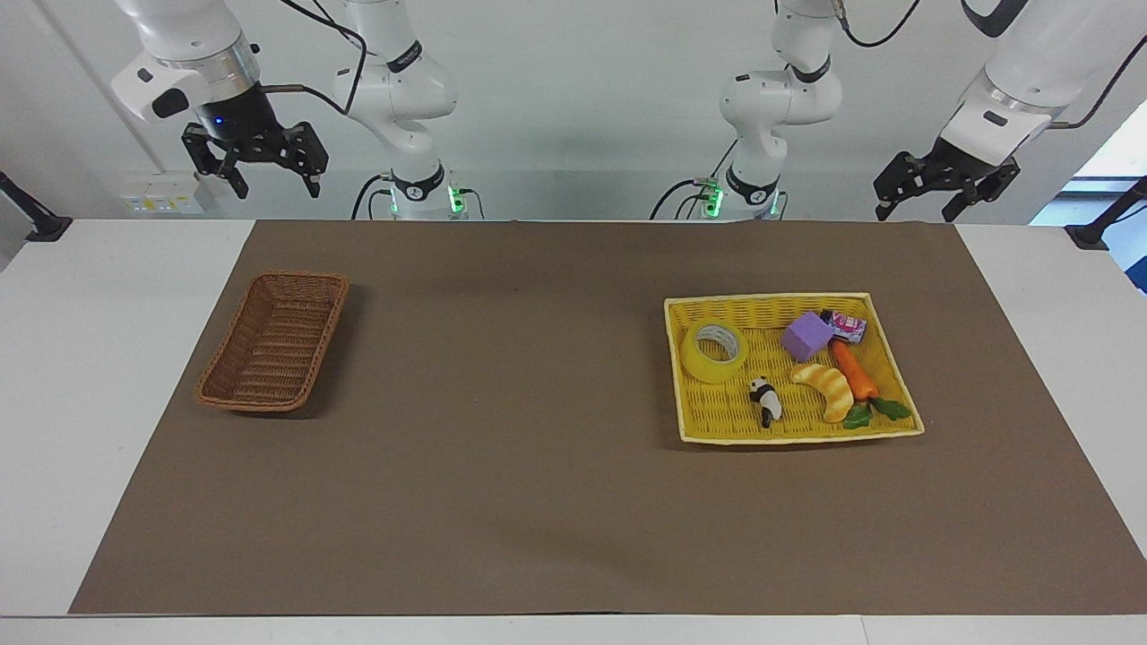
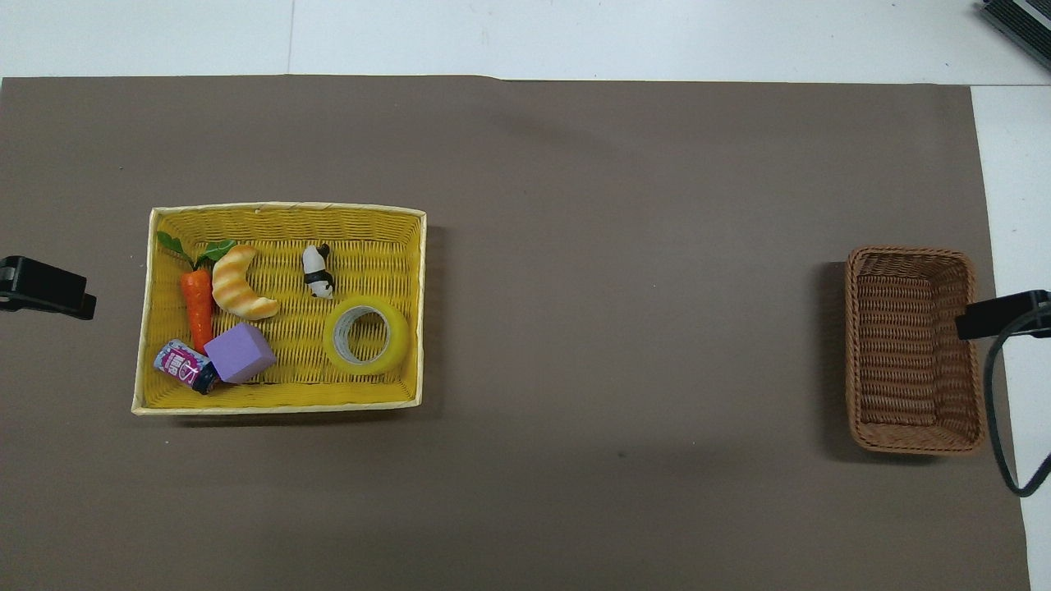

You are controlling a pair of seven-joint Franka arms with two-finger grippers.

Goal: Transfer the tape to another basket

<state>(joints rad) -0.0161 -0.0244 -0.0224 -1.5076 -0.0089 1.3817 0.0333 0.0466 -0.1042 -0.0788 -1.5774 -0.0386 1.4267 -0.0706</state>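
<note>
The yellow tape roll (image 1: 714,351) lies flat in the yellow woven tray (image 1: 717,424), in the corner nearest the table's middle; it also shows in the overhead view (image 2: 366,336). The dark brown wicker basket (image 1: 274,354) stands empty at the right arm's end of the mat, also in the overhead view (image 2: 915,349). My left gripper (image 1: 919,208) hangs open, high in the air near the robots' edge of the mat. My right gripper (image 1: 276,184) hangs open, high above the table edge at its own end.
The tray (image 2: 279,398) also holds a purple cube (image 1: 806,336), a small can (image 1: 845,326), a carrot (image 1: 856,374), a croissant (image 1: 825,388) and a panda figure (image 1: 764,399). A brown mat (image 1: 538,448) covers the table.
</note>
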